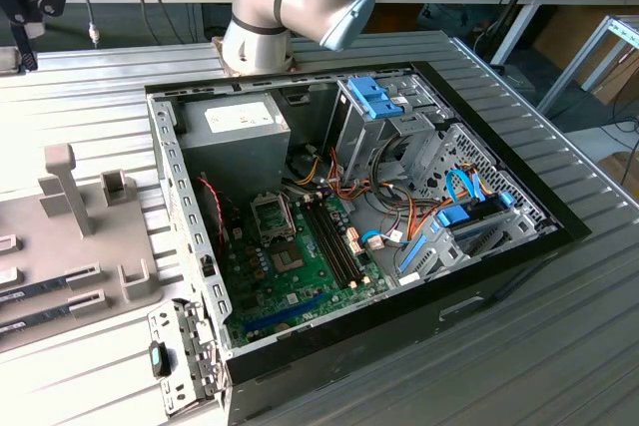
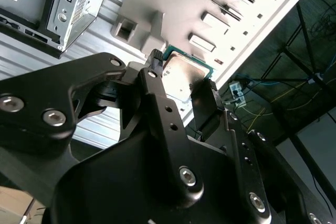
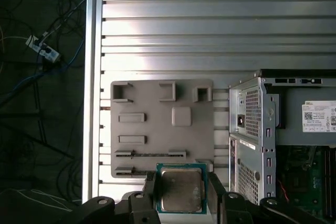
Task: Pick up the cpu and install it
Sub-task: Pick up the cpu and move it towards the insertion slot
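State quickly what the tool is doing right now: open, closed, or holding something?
Tool: closed on the cpu, gripping it by two opposite edges.

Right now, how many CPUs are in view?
1. The cpu is gripped at two opposite edges by the gripper, seen in front of the grey tray in the first wrist view. Others may be hidden inside the computer case.

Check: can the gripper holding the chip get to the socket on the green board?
Probably yes: the case lies open, nothing covers the socket, and the gripper holds the chip over the tray.
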Controlling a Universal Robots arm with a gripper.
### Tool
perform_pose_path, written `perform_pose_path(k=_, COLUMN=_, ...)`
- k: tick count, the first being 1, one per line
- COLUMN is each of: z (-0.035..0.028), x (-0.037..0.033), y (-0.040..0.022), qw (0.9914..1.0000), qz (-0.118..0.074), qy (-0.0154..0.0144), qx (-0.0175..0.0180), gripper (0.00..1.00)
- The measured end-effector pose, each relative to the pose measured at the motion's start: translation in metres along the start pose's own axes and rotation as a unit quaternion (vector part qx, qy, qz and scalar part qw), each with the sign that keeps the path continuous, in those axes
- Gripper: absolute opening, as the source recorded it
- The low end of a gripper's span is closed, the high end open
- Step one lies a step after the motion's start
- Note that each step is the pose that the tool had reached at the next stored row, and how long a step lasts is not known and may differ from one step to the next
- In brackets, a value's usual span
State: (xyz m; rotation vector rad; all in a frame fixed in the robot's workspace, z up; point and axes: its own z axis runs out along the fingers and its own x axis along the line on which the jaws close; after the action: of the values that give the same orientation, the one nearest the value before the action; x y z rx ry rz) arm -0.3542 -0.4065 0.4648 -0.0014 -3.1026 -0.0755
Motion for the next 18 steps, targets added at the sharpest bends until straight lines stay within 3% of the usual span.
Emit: perform_pose_path(k=18, z=0.0034, x=-0.0108, y=-0.0002, qw=1.0, qz=0.0, qy=0.0, qx=0.0, gripper=0.47)
